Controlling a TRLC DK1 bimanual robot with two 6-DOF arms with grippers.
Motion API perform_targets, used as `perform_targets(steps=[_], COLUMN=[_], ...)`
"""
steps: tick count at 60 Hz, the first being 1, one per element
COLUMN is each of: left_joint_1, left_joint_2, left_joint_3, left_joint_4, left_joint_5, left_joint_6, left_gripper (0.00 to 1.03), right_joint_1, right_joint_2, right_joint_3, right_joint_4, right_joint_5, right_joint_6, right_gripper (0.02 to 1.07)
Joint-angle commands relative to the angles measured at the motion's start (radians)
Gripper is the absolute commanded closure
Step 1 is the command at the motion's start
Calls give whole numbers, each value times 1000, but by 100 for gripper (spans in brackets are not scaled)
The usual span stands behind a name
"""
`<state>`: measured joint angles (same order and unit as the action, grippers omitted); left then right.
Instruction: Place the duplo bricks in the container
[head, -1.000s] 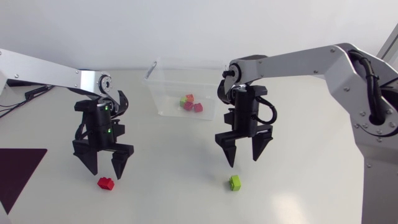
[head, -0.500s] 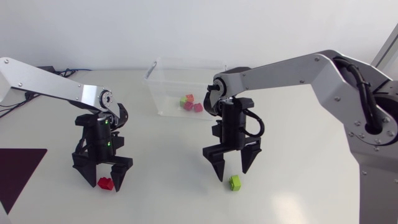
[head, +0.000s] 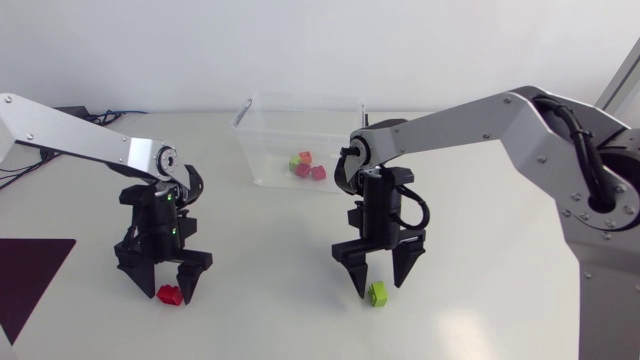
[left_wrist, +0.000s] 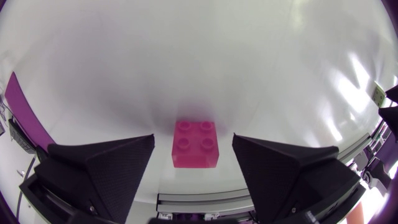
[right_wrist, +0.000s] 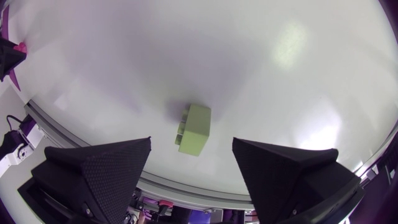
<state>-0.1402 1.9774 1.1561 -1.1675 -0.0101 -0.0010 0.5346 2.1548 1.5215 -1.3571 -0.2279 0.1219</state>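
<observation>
A red duplo brick (head: 169, 293) lies on the white table; in the left wrist view the same brick (left_wrist: 194, 144) sits between my left gripper's (head: 164, 283) fingers, which straddle it with gaps on both sides. My left gripper (left_wrist: 193, 163) is open. A green brick (head: 377, 294) lies under my right gripper (head: 379, 279). The right wrist view shows the green brick (right_wrist: 194, 129) on its side between the spread fingers, untouched; my right gripper (right_wrist: 191, 163) is open. The clear plastic container (head: 262, 135) at the back holds red and green bricks (head: 306, 166).
A dark purple mat (head: 28, 270) covers the table's front left corner. Bare white tabletop lies between the two arms and in front of the container.
Both grippers have come down over their bricks. The right arm also shifted left and forward until its fingers straddle the green brick; both pairs of fingers have narrowed slightly.
</observation>
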Motion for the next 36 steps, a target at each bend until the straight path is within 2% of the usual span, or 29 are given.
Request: perform_targets(steps=[1,3,12,17,19,24,30,36], left_joint_1=[5,7,5,7,8,7,8,10], left_joint_2=[11,11,9,8,6,3,-3,-18], left_joint_3=[-24,-24,-18,-22,-24,-30,-36,-42], left_joint_4=[5,5,9,22,28,31,40,48], left_joint_5=[-13,-13,-14,-14,-14,-14,-14,-14], left_joint_6=[-24,-24,-33,-37,-40,-40,-45,-47], left_gripper=[22,23,40,58,62,63,71,76], right_joint_1=[-2,-2,-2,-2,-2,-2,-2,-2], right_joint_2=[22,22,20,20,20,20,20,16], right_joint_3=[-26,-30,-37,-41,-43,-44,-47,-47], right_joint_4=[9,13,19,24,24,30,35,36], right_joint_5=[4,7,29,29,29,29,29,29], right_joint_6=[30,30,39,41,41,42,45,47], right_gripper=[19,19,19,19,19,19,20,25])
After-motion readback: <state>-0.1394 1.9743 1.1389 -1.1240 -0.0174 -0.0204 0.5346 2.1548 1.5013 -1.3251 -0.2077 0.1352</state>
